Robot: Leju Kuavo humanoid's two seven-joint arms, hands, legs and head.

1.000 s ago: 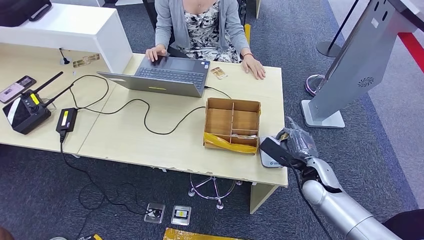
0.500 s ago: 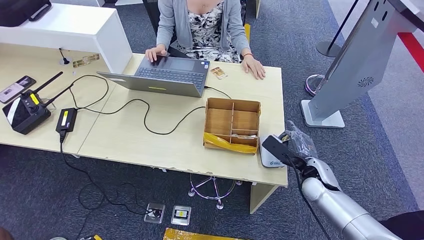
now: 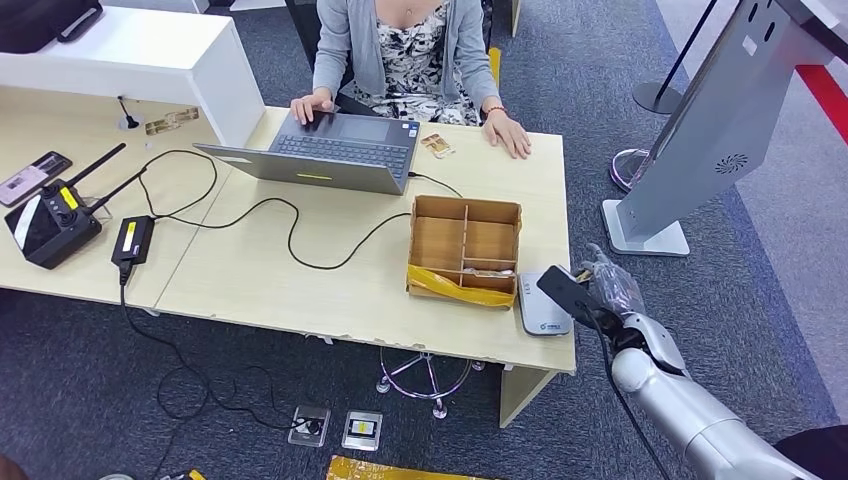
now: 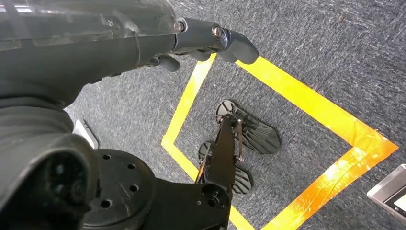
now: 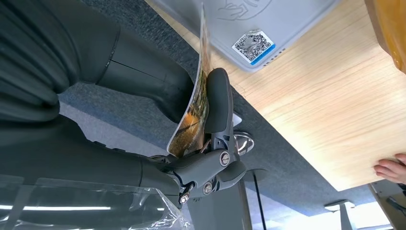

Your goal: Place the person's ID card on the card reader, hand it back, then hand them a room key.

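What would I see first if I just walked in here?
Probably the silver right robot hand at the table's near right corner, pinching a card beside the grey card reader. Next, the person across the table, one hand resting on a laptop, and the cardboard box with dividers in between.

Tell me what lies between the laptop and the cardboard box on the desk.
In the head view, a black cable crosses bare desk between laptop and cardboard box.
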